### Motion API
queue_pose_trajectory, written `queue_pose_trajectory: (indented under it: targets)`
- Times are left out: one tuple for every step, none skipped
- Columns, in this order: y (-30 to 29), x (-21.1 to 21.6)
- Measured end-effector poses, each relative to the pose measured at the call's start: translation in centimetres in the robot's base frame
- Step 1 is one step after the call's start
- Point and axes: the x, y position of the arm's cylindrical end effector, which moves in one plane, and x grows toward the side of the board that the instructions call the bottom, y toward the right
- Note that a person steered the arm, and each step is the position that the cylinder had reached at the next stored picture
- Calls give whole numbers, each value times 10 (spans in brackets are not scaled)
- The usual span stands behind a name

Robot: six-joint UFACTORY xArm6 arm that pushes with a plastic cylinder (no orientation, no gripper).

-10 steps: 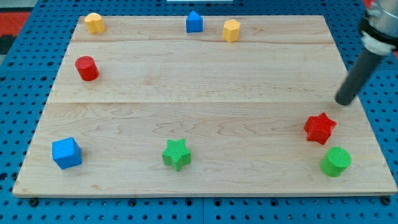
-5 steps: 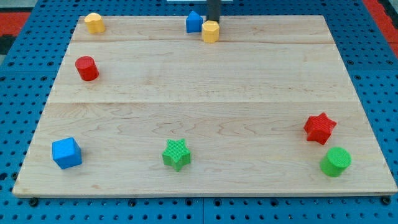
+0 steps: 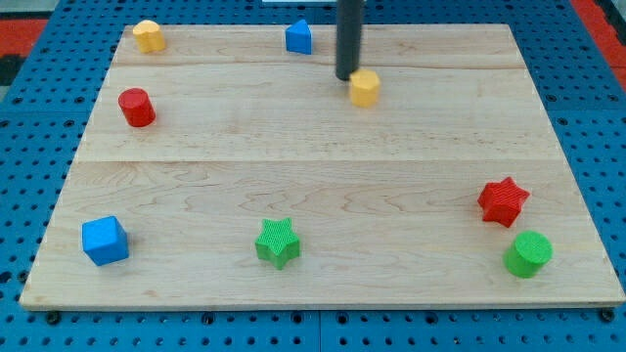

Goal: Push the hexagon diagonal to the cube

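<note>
The rod [image 3: 348,39] is cut off by the view's top edge, its mount unseen.

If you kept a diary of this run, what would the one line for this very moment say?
stage: pushing | my tip: at upper-left edge of yellow hexagon | blue cube: far off, bottom left of view | goal: not reached
</note>
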Motion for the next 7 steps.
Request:
queue_pose_trajectory:
  targets:
    - [54, 62]
    - [71, 80]
    - [47, 83]
    - [89, 87]
    - [148, 102]
    - [142, 123]
    - [82, 115]
